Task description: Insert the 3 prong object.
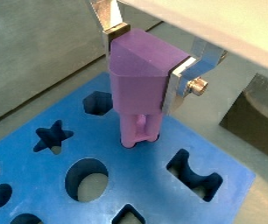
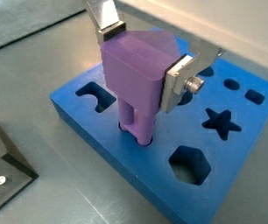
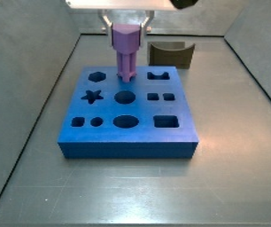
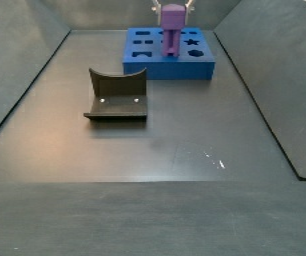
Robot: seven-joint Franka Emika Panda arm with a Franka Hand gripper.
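My gripper (image 1: 148, 59) is shut on the wide head of the lilac-purple 3 prong object (image 1: 140, 79); it also shows in the wrist view (image 2: 134, 74). The peg stands upright and its prongs reach down into a hole in the top of the blue block (image 1: 54, 188), (image 2: 160, 188). In both side views the peg (image 3: 125, 49), (image 4: 172, 22) stands over the block (image 3: 128, 142), (image 4: 189, 68) under the gripper (image 3: 126, 27). The prong tips are hidden in the hole. The silver fingers (image 2: 175, 83) press both sides of the head.
The blue block has several shaped holes: a star (image 1: 52, 136), a round hole (image 1: 88, 178), a curved slot (image 1: 193, 171). The dark olive-brown curved block (image 3: 173, 54), (image 4: 116, 97) sits on the grey floor apart from the block. Grey walls enclose the floor.
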